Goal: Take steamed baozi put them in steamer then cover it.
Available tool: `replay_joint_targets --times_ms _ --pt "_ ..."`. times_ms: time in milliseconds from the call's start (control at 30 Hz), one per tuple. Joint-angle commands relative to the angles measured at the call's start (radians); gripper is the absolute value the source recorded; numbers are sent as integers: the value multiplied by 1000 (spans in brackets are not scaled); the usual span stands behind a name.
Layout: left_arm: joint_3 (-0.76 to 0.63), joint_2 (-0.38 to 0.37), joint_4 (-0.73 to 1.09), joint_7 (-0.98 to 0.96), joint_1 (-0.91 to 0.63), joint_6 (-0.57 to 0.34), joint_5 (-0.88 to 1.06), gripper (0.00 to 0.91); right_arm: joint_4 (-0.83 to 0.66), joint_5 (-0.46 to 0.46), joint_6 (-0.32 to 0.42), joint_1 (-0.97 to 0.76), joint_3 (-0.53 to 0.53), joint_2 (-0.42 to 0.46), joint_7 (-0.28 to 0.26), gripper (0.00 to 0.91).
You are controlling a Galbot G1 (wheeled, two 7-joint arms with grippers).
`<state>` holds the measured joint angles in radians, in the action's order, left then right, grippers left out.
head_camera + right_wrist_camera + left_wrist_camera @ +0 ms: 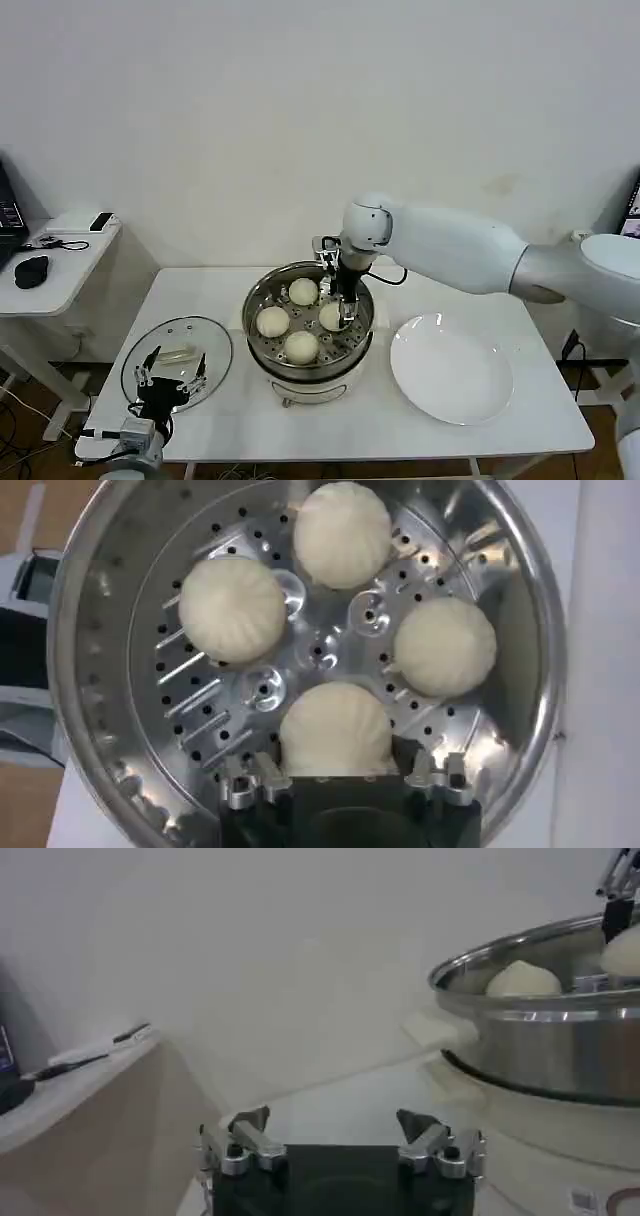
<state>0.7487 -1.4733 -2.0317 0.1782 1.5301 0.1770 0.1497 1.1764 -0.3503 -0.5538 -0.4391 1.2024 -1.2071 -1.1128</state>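
While all four steamed baozi [340,532] sit on the steamer's [258,296] perforated tray, the right gripper [340,770] straddles one, jaws spread. The left gripper [340,1138] hovers open above the glass lid [215,345].

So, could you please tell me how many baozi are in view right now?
4, all on the steamer's perforated tray: one at the back, one on the left, one at the front, one on the right beneath the right claw. None appears hidden.
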Motion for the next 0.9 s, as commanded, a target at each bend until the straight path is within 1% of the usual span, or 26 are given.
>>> replay_joint_targets --times_ms 33,100,133,233,267,300,333,367,400,433,467,500,533,567,600,633,667,733,767,800,833,867,900 --pt "4 -3 -4 -27 0 -14 -12 907 52 -24 4 -42 -33 45 11 907" --pt "11 -11 -2 -89 -13 -13 -38 907 109 -52 5 -88 -82 103 34 907" --pt "15 -12 3 -102 -21 -15 -38 907 127 -63 5 -98 -97 121 37 907" --pt "20 -1 3 -112 -16 -25 -64 907 191 -92 7 -93 -267 209 71 907" --pt "22 1 3 -113 -13 -45 -60 907 204 -93 13 -73 -322 233 83 907" --pt "25 0 2 -116 -12 -76 -57 907 219 -94 19 -36 -381 262 118 907" --pt "26 -1 -3 -121 -11 -85 -61 907 234 -101 31 -7 -451 281 164 907" --pt "26 -1 -7 -126 -9 -85 -64 907 251 -112 44 27 -508 296 216 907" --pt "25 1 -9 -129 -7 -92 -64 907 252 -116 52 43 -555 303 257 907" --pt "23 2 -11 -134 -3 -101 -67 907 274 -109 74 96 -662 320 361 907" --pt "22 2 -13 -140 -2 -100 -72 907 278 -109 77 101 -696 322 381 907" --pt "18 2 -16 -153 1 -96 -80 907 297 -114 96 143 -762 333 462 907" --pt "16 1 -22 -159 8 -88 -84 907 305 -125 112 167 -797 341 487 907" --pt "15 1 -25 -160 13 -88 -83 907 330 -150 115 217 -866 358 536 907" --pt "11 4 -29 -161 22 -90 -86 907 345 -158 117 238 -904 366 558 907" --pt "5 8 -38 -162 37 -90 -85 907 387 -164 130 303 -999 398 608 907" --pt "2 10 -42 -166 44 -90 -80 907 399 -163 132 336 -1023 405 618 907" --pt "3 10 -50 -168 64 -87 -68 907 520 -154 141 550 -1197 462 680 907" --pt "4 11 -51 -170 72 -89 -67 907 554 -158 146 625 -1249 483 733 907" --pt "4 14 -50 -171 76 -90 -66 907 580 -160 148 662 -1275 489 756 907" --pt "4 15 -48 -172 82 -96 -60 907 641 -170 170 843 -1392 501 842 907" --pt "5 16 -48 -172 86 -99 -56 907 672 -179 183 916 -1462 505 878 907" --pt "6 16 -50 -170 88 -99 -51 907 687 -180 189 974 -1510 508 892 907"
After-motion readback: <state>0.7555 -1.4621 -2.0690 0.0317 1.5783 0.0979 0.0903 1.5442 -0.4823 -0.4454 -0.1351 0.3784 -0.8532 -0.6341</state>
